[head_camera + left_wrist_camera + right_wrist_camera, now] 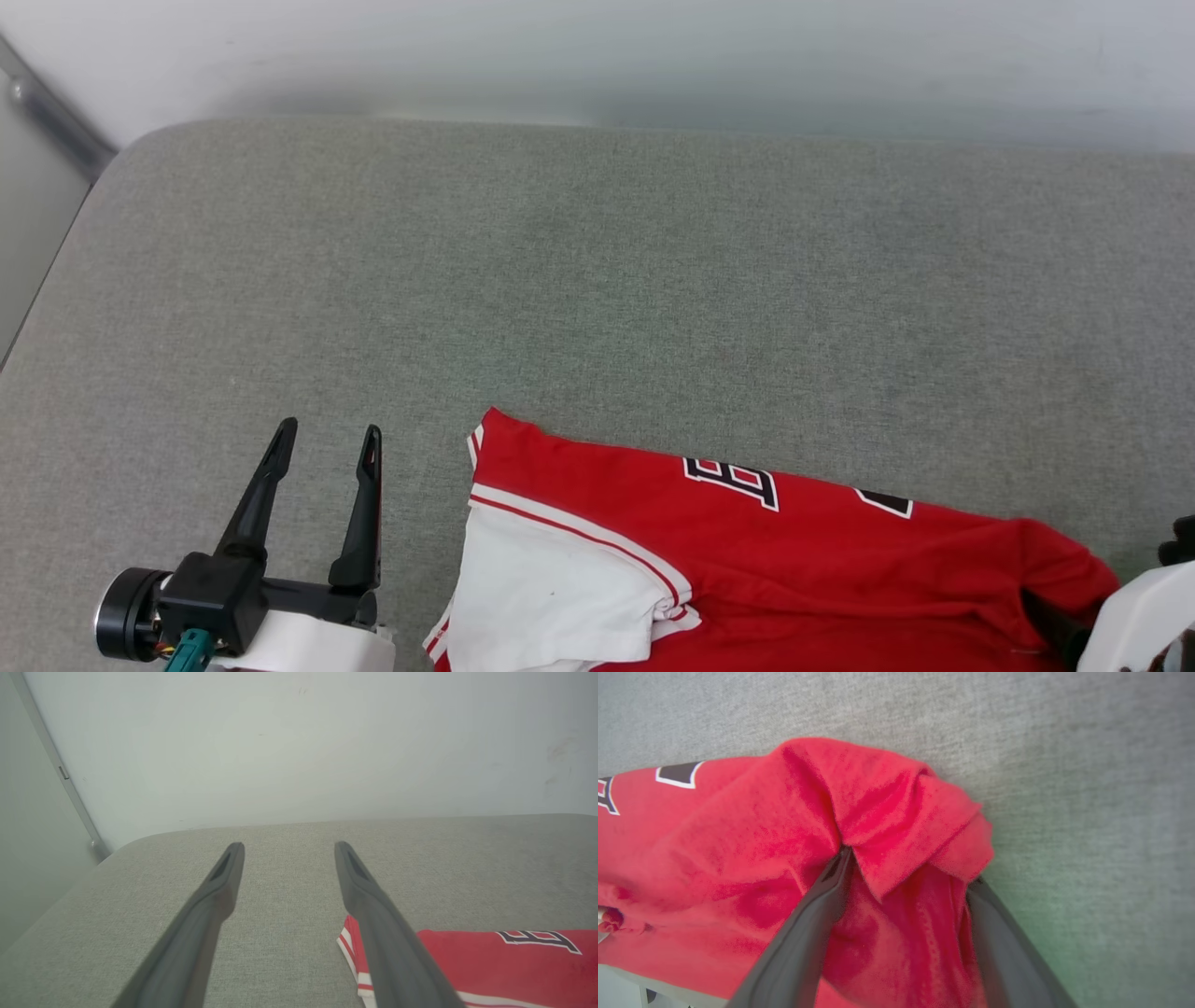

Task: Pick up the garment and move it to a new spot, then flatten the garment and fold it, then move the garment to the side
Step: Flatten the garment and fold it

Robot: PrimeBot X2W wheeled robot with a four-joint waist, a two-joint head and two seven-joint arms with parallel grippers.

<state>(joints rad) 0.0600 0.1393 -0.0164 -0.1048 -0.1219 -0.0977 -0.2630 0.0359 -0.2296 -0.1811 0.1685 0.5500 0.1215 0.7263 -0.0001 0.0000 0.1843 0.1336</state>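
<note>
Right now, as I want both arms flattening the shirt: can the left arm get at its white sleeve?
Probably yes. The left tool stands open beside the white sleeve of the shirt, with just bare grey cushion between them.

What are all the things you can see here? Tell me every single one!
garment: one, red with a white sleeve and black letters, at the cushion's near edge
cushion: one, grey, under the garment
wall: one, pale, behind the cushion
metal strip: one, silvery, on the wall, far left
left gripper: one, black, open, left of the garment
right gripper: one, dark, open, fingers in the garment's bunched red end
</note>
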